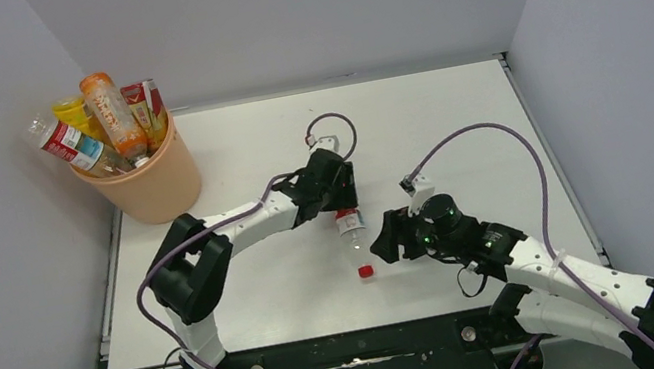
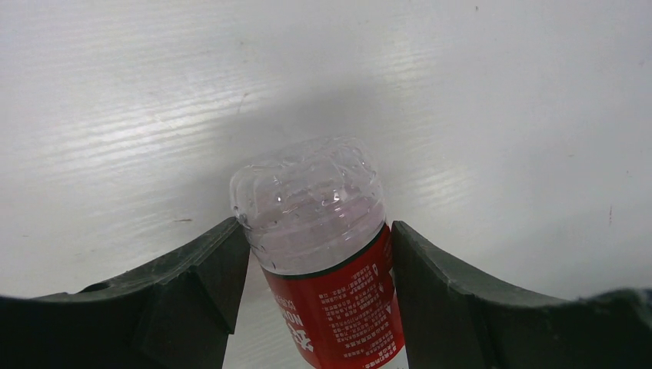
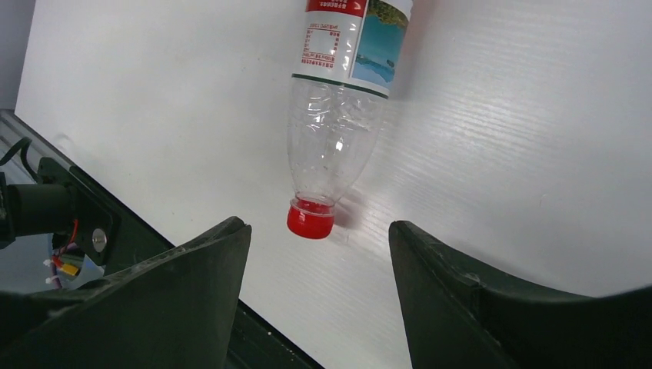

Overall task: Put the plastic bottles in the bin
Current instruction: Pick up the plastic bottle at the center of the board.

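I have my left gripper closed on the red-labelled bottle. Its fingers press both sides of the label, and the clear base pokes out past the tips. My right gripper is spread wide and empty, with the bottle's red cap just ahead of it, down at the table. The bin, stuffed with bottles, stands well off to the left gripper's far left.
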You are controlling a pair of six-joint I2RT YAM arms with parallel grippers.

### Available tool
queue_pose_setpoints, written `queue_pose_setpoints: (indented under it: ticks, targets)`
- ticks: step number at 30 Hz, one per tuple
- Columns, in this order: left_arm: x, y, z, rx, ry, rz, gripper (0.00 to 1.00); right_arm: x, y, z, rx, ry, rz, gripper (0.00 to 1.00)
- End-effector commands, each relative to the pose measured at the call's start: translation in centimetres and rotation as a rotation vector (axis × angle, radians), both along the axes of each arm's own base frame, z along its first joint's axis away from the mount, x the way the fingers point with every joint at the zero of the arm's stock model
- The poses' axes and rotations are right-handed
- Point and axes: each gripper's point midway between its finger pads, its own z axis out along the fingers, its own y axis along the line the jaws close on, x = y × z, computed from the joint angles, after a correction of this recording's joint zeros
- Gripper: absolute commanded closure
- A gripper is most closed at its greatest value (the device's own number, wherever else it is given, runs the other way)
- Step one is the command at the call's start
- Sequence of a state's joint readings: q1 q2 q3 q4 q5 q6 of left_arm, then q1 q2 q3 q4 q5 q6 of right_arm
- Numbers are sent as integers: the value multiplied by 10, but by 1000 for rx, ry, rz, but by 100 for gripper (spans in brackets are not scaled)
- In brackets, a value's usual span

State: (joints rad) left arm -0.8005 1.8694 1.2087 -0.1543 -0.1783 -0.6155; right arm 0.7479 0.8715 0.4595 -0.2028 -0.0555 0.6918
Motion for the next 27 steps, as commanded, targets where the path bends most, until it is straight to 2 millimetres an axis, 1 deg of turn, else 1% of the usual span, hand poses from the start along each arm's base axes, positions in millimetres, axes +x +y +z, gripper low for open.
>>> queue_pose_setpoints:
  ticks: [1, 3, 6, 8, 10, 13, 16, 18, 19, 21, 22, 25, 27]
  targets:
    - [31, 8, 82, -26, -183, 7, 56, 10, 3, 39, 38, -87, -18, 32]
    - [41, 17, 100, -16, -226, 17, 56, 10, 2, 41, 41, -94, -21, 32]
    - [59, 35, 129, -2, -283, 41, 56, 10, 0, 41, 43, -98, -31, 31]
    - [74, 52, 154, -2, -331, 73, 56, 10, -1, 40, 39, -95, -31, 31]
    - [90, 71, 184, -15, -387, 102, 56, 11, -1, 38, 24, -85, -28, 31]
    - [110, 111, 231, -47, -470, 164, 56, 12, 1, 37, 6, -77, -17, 31]
    - [124, 159, 278, -76, -554, 231, 56, 14, 3, 35, -2, -72, -15, 31]
    - [128, 188, 310, -79, -618, 272, 56, 16, 5, 34, 3, -70, -16, 31]
    - [130, 203, 324, -71, -645, 291, 56, 16, 6, 33, 9, -70, -15, 31]
    - [130, 227, 349, -53, -701, 322, 56, 17, 9, 31, 16, -66, -12, 31]
    - [129, 239, 365, -44, -736, 337, 56, 17, 10, 29, 18, -63, -10, 31]
    - [124, 266, 400, 7, -828, 371, 56, 18, 14, 25, 20, -53, 2, 31]
    - [118, 279, 418, 53, -887, 395, 55, 17, 17, 24, 23, -50, 14, 31]
